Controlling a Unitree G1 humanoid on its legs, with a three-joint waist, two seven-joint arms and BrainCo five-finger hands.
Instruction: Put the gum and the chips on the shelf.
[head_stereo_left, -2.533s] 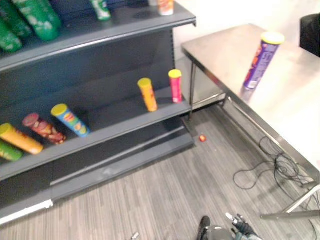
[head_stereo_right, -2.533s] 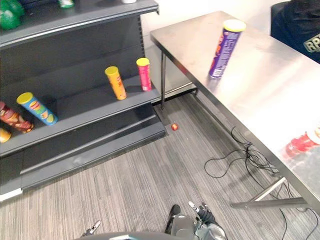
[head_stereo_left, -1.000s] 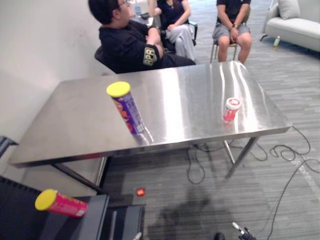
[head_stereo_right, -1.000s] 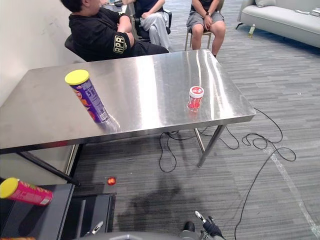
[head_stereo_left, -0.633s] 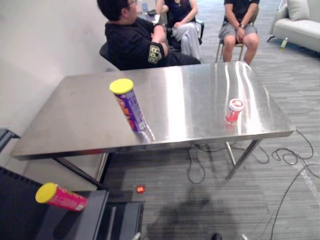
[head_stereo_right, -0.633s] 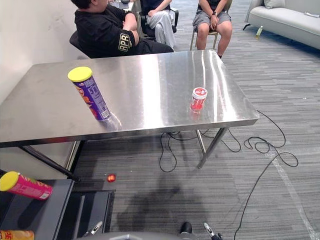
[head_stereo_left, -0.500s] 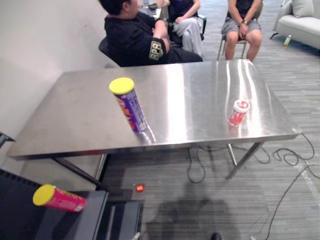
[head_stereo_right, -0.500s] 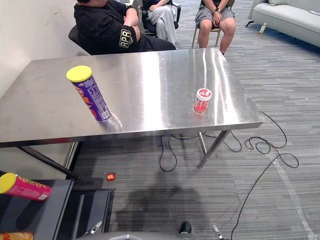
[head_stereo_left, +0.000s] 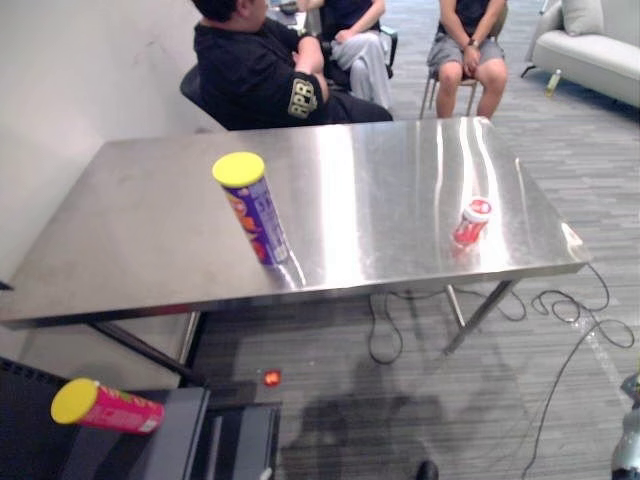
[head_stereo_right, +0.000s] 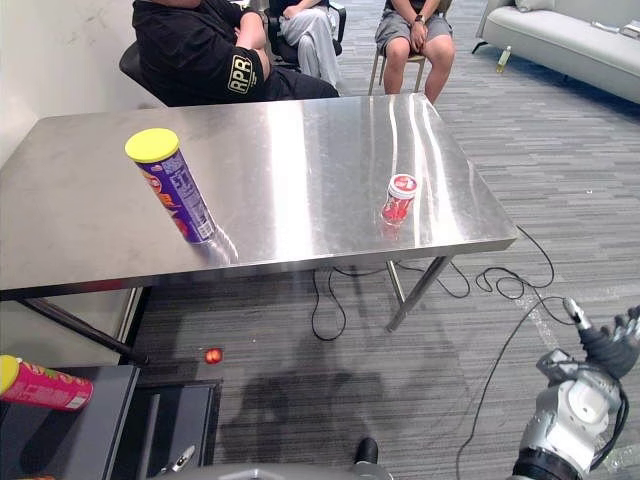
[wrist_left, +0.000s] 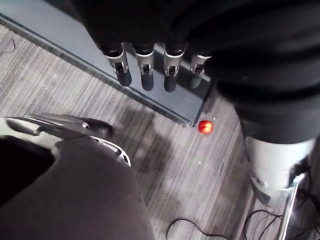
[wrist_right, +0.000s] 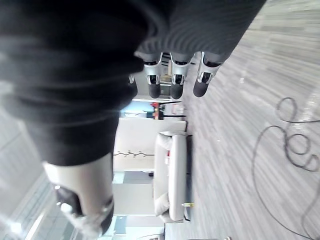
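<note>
A tall purple chips can (head_stereo_right: 170, 198) with a yellow lid stands on the steel table (head_stereo_right: 300, 150), near its front left. A small red gum jar (head_stereo_right: 399, 198) with a white lid stands toward the table's front right. My right hand (head_stereo_right: 600, 350) is raised low at the right, well short of the table, its fingers (wrist_right: 176, 80) straight and holding nothing. My left hand (wrist_left: 144, 70) hangs with straight fingers over the foot of the dark shelf (head_stereo_left: 180, 430) at the lower left.
A pink can with a yellow lid (head_stereo_left: 105, 408) stands on the shelf. A small red ball (head_stereo_right: 212, 355) rests on the floor by the shelf's corner. Three people sit behind the table (head_stereo_left: 270, 80). Cables trail on the floor under the table's right end.
The camera has shifted a little. My right hand has risen into the eye views at the lower right. The chips can and gum jar stay put.
</note>
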